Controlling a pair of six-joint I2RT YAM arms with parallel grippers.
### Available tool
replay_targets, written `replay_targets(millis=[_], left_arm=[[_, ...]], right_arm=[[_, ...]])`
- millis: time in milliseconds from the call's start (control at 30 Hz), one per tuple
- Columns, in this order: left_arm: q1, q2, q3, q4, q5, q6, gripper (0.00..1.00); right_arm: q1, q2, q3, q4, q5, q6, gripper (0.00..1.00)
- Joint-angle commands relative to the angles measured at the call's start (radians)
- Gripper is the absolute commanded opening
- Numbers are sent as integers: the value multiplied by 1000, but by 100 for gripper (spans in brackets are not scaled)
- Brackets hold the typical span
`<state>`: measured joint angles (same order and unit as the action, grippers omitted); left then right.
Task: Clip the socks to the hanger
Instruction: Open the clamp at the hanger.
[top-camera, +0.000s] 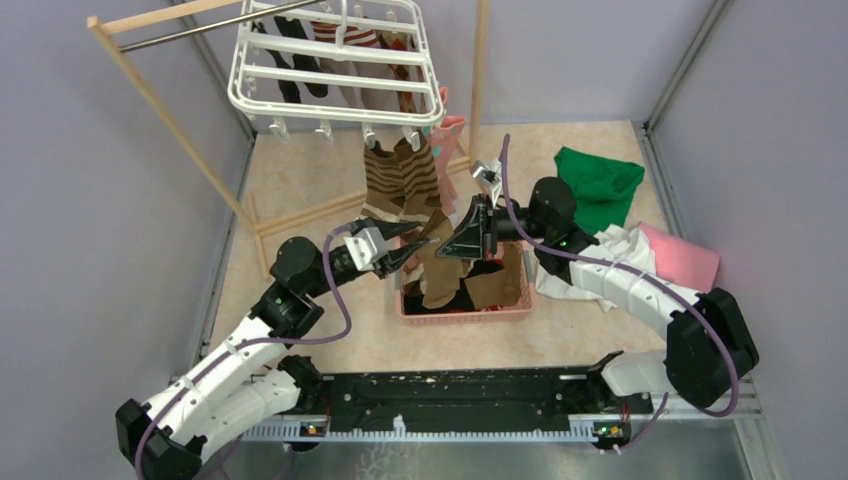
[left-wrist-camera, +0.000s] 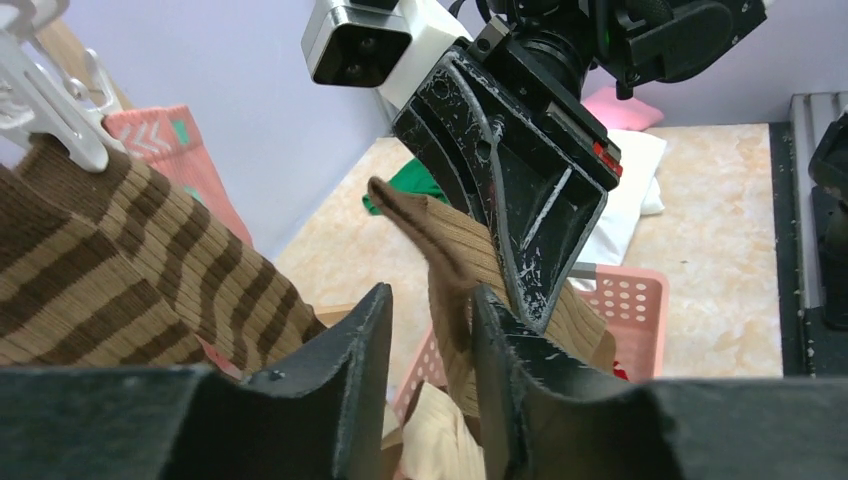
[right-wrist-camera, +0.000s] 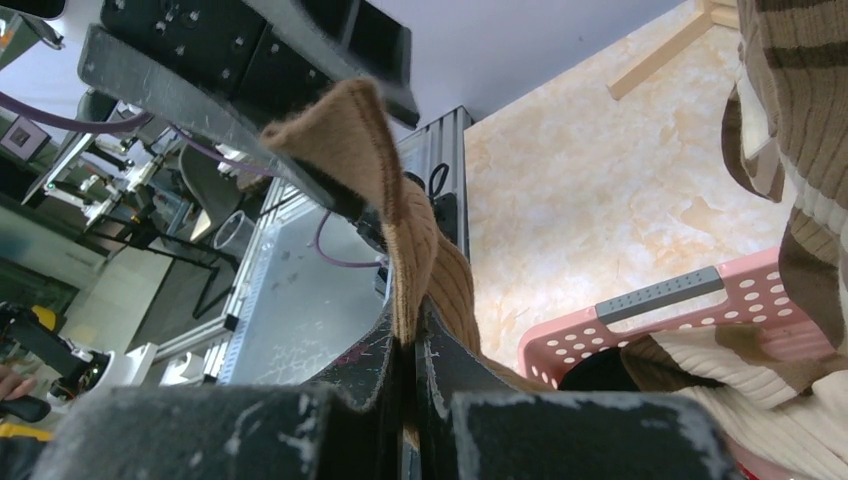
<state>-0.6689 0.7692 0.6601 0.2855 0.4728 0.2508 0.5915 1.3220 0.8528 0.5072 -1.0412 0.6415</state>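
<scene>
Right gripper (right-wrist-camera: 408, 345) pinches the brown sock (left-wrist-camera: 452, 240) up above the basket (left-wrist-camera: 630, 300) so the left gripper (left-wrist-camera: 430, 300), fingers (left-wrist-camera: 360, 350) half spread, can grab it.

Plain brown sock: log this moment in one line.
right gripper: shut on plain brown sock | left gripper: open around same sock | sock not yet clipped to hanger

I see a pink basket (top-camera: 470, 315) mid-table. From it, a green cloth (top-camera: 598, 185) lies at two o'clock, a white cloth (top-camera: 628, 243) at three, touching a pink cloth (top-camera: 685, 258). A wooden rack (top-camera: 170, 120) stands at ten o'clock.
</scene>
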Motion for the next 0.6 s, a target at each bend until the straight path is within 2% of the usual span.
replay_targets(millis=[0, 167, 267, 300, 367, 433, 500, 567], left_arm=[[-3, -8, 7, 70, 25, -78, 33], [-2, -22, 1, 50, 70, -109, 0], [-1, -37, 2, 36, 81, -132, 0], [-1, -43, 2, 30, 84, -141, 0], [1, -50, 4, 17, 100, -158, 0], [9, -55, 11, 3, 126, -174, 0], [21, -58, 28, -21, 156, -178, 0], [36, -63, 50, -51, 169, -179, 0]], right_arm=[[-5, 5, 59, 58, -3, 0, 0], [-4, -6, 56, 58, -8, -33, 0], [-5, -25, 42, 51, -22, -102, 0], [-5, -36, 37, 41, -29, -145, 4], [-5, -62, 29, -7, -41, -272, 36], [-5, -99, 23, -94, -45, -451, 60], [-5, -148, 22, -166, -43, -621, 75], [-5, -184, 25, -191, -56, -771, 80]])
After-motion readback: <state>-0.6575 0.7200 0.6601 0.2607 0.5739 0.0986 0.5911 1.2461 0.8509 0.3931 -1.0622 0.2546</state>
